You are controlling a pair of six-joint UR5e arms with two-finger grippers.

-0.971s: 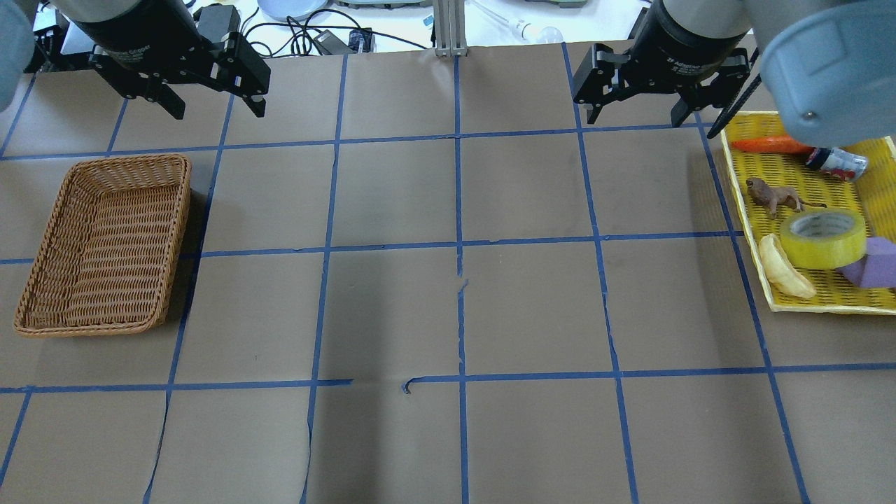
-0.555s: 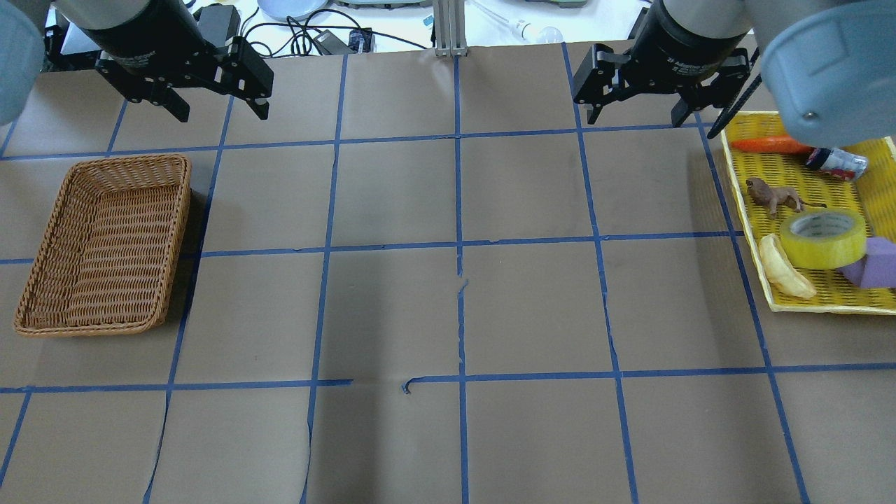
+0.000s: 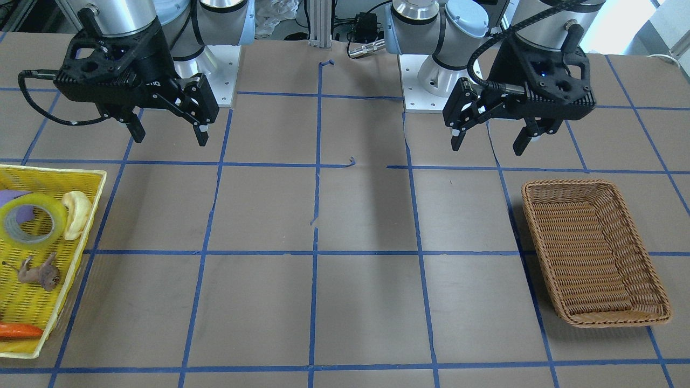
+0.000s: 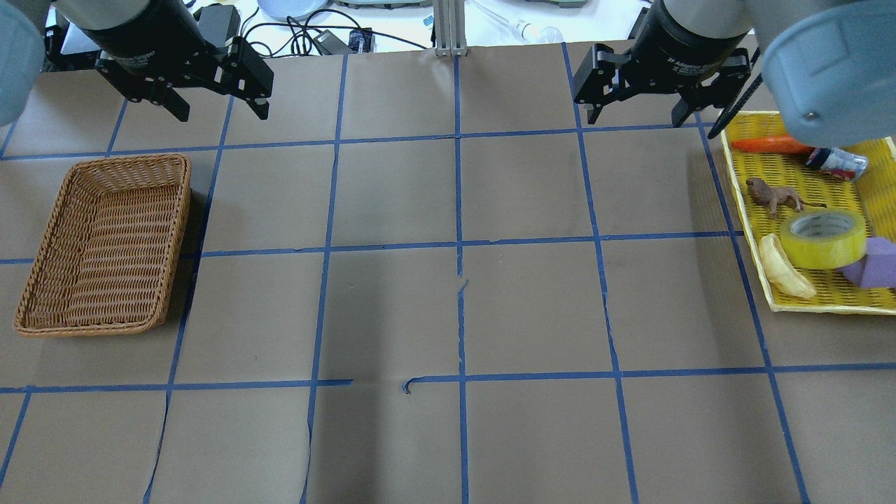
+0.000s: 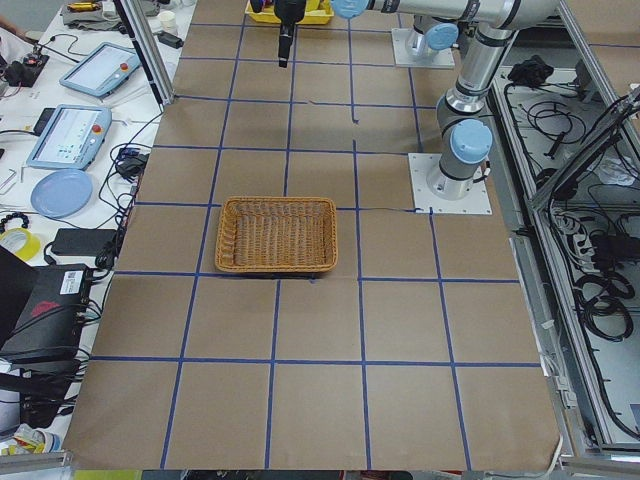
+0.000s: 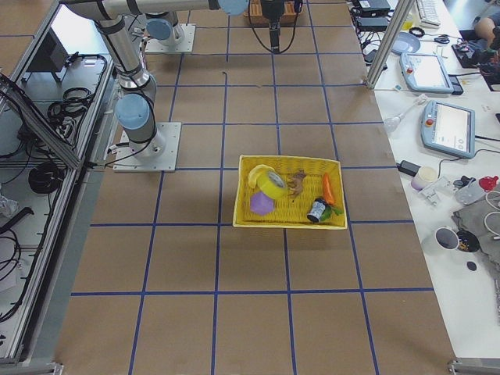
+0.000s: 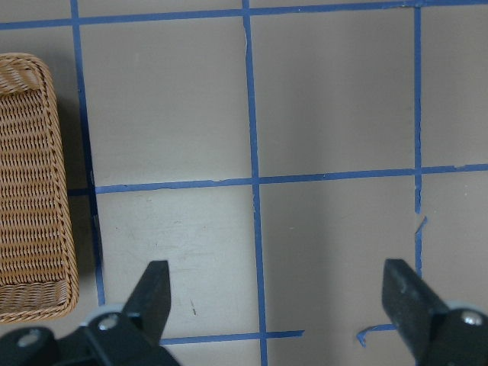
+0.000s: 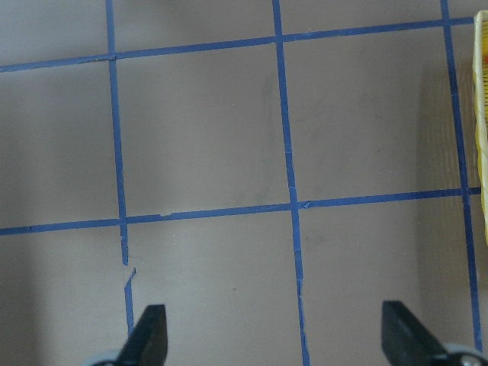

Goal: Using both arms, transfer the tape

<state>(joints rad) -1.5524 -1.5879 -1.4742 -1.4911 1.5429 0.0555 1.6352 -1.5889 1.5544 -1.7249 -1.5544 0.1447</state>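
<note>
**Tape roll waits in tray as both arms hang open-jawed**

Tape (image 4: 823, 239) sits in the yellow tray (image 4: 826, 308) at the desk's (image 4: 392, 308) end on the robot's right, well apart from both arms. It is a wide roll of translucent yellow film around a whitish-grey core, with the core's opening facing mostly up. A pale banana toy (image 4: 784, 266) lies just beside it on one side and a purple block (image 4: 875, 262) presses against the other. From the side view the roll seems to lean a little on that block.

The right gripper (image 4: 635, 119) hovers over the desk near the tray's far corner with its jaws spread wide and nothing between them. The left gripper (image 4: 221, 112) hangs likewise spread and empty, beyond the wicker basket (image 4: 105, 238).

The roll is likely light and stiff, a rigid ring that should not crush, though its glossy wound face may be slick under the pads. The surest hold looks to be across the wall, with one finger down inside the core and one outside on the side clear of toy and block. That would leave the opposite rim free for the second gripper to take at the handover.
</note>
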